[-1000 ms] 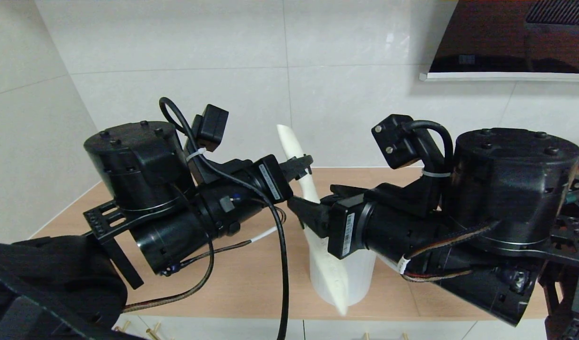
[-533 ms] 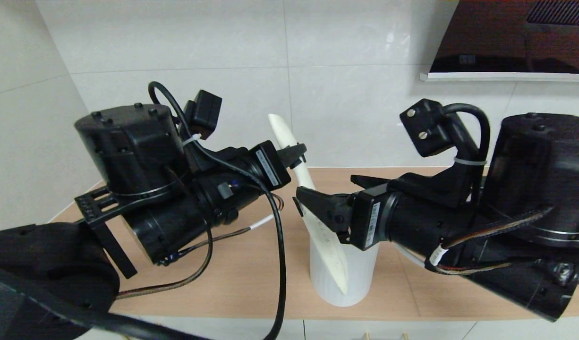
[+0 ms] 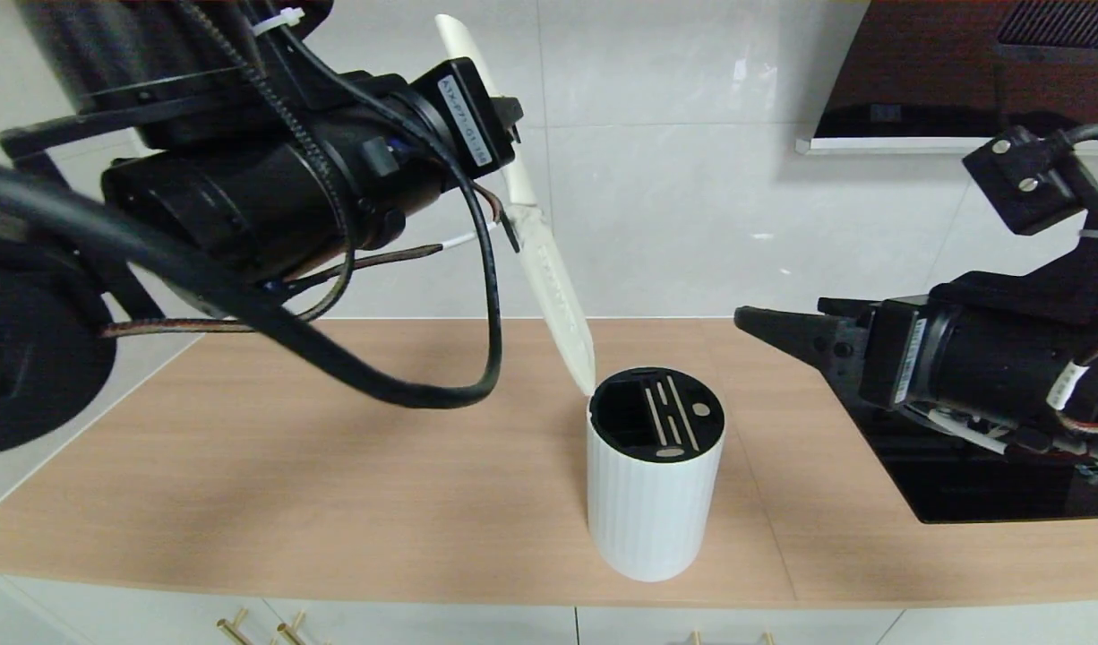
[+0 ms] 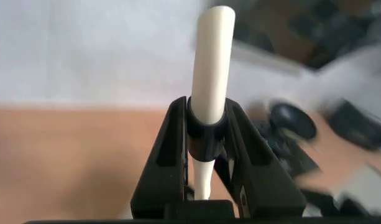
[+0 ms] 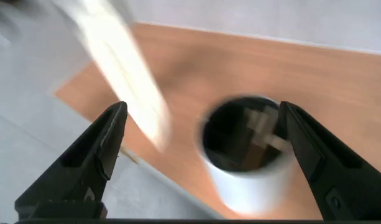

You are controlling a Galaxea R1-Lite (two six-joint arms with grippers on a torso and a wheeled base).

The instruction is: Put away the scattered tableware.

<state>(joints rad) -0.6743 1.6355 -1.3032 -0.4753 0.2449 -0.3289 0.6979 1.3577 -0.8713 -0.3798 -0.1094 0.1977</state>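
Where the left end effector point(image 3: 510, 113) clamps, the knife point(image 3: 558, 305) is hidden.

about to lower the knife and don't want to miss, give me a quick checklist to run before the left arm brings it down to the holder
1. Grip: left gripper shut on the handle of the cream-white knife: ok.
2. Blade pointing down towards the white ribbed cylindrical holder: ok.
3. Tip lined up with an opening in the black slotted top: cannot tell. In the head view it sits by the left rim, and depth is unclear.
4. Holder upright on the light wooden counter: ok.
5. Right gripper open and well off to the holder's right, out of the path: ok.
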